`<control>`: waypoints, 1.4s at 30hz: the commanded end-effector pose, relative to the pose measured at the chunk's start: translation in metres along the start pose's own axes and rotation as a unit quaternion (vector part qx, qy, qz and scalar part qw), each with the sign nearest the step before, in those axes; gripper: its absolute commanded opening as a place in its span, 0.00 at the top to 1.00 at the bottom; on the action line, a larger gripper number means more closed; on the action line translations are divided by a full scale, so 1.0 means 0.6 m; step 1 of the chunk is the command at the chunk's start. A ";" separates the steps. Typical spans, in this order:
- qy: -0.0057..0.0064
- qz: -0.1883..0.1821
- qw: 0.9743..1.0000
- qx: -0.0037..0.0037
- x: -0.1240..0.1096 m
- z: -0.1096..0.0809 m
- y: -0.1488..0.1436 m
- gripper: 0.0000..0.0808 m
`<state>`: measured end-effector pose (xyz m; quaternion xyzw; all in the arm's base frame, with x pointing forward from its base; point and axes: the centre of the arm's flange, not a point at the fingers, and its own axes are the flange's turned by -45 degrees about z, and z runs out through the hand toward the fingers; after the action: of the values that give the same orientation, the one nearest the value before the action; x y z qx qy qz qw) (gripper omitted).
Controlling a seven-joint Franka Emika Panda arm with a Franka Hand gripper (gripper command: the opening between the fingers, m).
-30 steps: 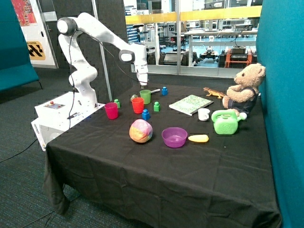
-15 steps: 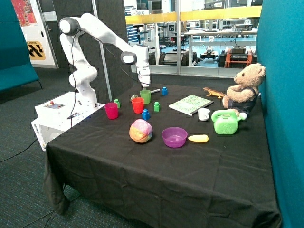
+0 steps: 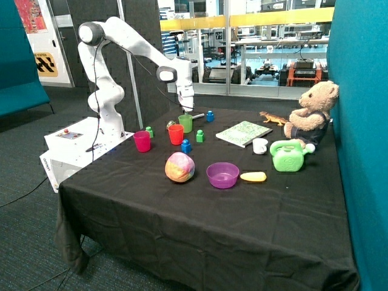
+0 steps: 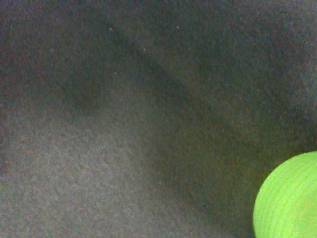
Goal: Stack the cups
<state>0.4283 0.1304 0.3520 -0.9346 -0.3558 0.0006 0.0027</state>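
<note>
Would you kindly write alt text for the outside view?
A white robot arm lowers its gripper just above a green cup on a black-clothed table. A red cup and a pink cup stand apart nearby, unstacked, among toys.

Three cups stand apart on the table (image 3: pixel 121 200): one cup (image 3: pixel 185 123) directly under the hand (image 3: pixel 187 111), a second cup (image 3: pixel 176 134) just before it, a third cup (image 3: pixel 142 141) further toward the table's edge. A ball (image 3: pixel 179 167) and a bowl (image 3: pixel 222 174) lie nearer the front.
</note>
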 end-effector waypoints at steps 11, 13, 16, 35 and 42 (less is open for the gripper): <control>0.000 -0.001 1.000 -0.003 -0.009 0.016 -0.017 0.70; 0.000 0.000 1.000 -0.003 -0.008 0.018 -0.017 0.71; 0.000 0.002 1.000 -0.003 -0.007 0.021 -0.015 0.70; 0.000 0.019 1.000 -0.003 0.000 0.043 0.008 0.63; 0.000 0.020 1.000 -0.003 0.000 0.048 0.008 0.65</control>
<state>0.4281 0.1282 0.3275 -0.9403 -0.3404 -0.0016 -0.0003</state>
